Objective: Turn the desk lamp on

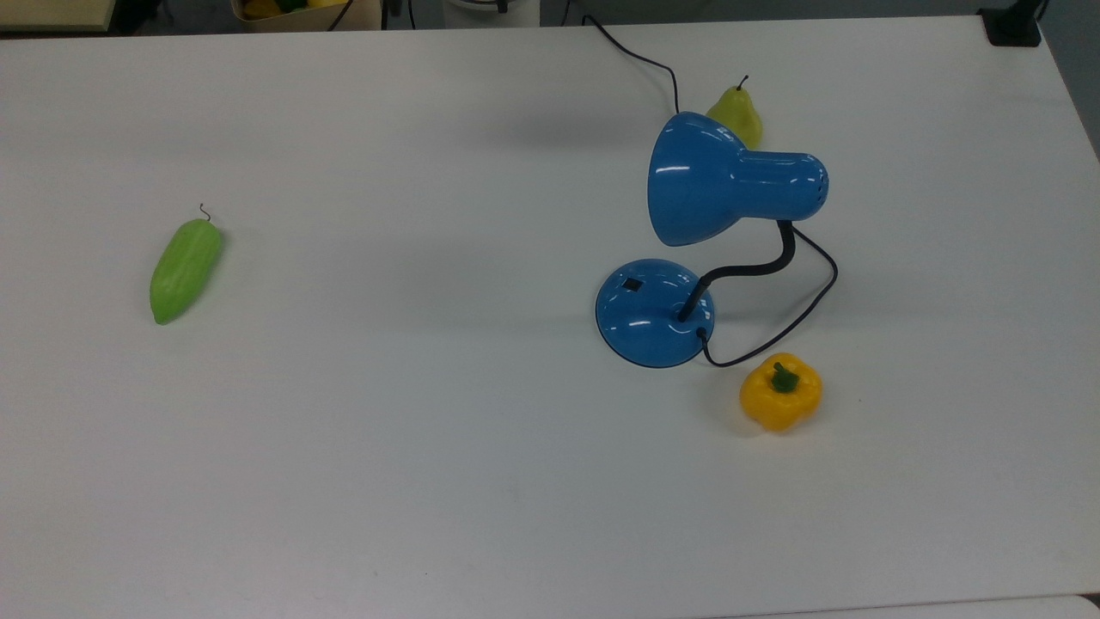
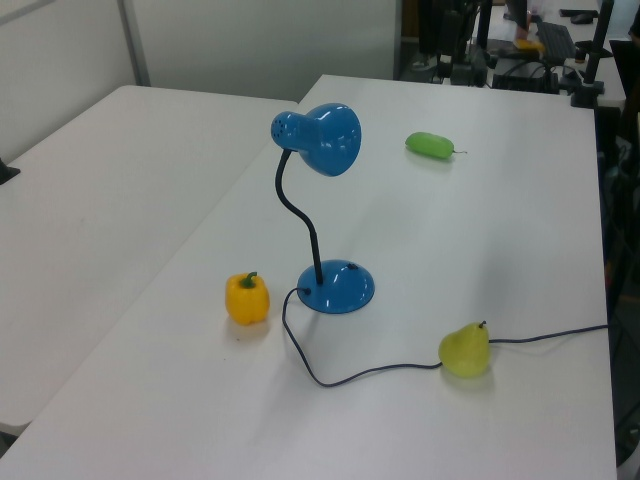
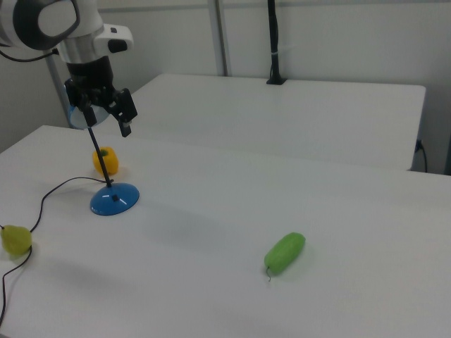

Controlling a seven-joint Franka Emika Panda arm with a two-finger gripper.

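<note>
The desk lamp is glossy blue, with its bell-shaped shade held over the table on a bent black neck. Its round domed base carries a small black switch on the side toward the top view's left. A black cord loops from the base to the table's far edge. In the left view the shade stands above the base. In the right view my gripper hangs open, well above the base, and covers most of the shade.
A yellow bell pepper lies close to the base, and a yellow-green pear sits behind the shade by the cord. A green vegetable lies far off at the top view's left. A second white table adjoins this one.
</note>
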